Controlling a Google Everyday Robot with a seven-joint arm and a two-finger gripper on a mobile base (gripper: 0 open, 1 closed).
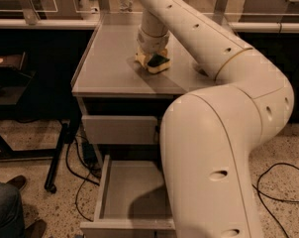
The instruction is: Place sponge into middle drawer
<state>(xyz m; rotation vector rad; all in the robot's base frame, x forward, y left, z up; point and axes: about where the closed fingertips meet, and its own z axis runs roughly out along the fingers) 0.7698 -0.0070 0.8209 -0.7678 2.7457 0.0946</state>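
The sponge [156, 63], pale yellow with a dark green top layer, lies on the grey cabinet top [110, 68] near its middle. My gripper [152, 55] comes straight down on the sponge, its wrist covering the sponge's far part. The sponge looks to be resting on the surface. Below, the middle drawer [122, 190] is pulled out, with a flat grey floor and low side walls. My own arm hides its right part.
A closed grey drawer front [117, 129] sits above the open drawer. Cables [82, 170] run on the speckled floor by the cabinet's left side. A black table frame [55, 157] stands at left. A person's leg and shoe [11, 214] are at bottom left.
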